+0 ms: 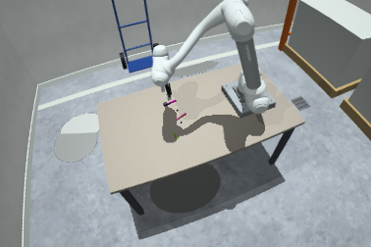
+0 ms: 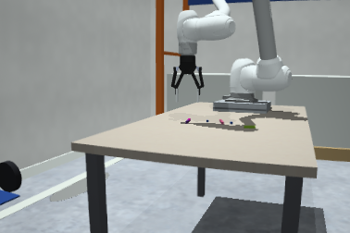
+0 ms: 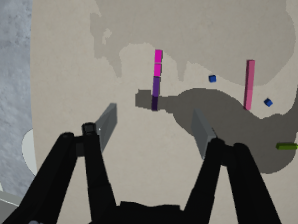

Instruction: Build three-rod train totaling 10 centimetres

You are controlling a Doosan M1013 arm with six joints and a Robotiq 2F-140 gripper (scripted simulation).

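Harshly lit from above, with no glare and muted greys throughout. Broad, sharp-edged shadows of the arm across the table, a darker patch on the floor beneath, and in the wrist view a grey shadow over part of the rods. Rather low in resolution: small pieces on the table only coloured specks in the top and exterior views, dark fingers close to the wrist lens slightly blurred, visible bending at the edges.
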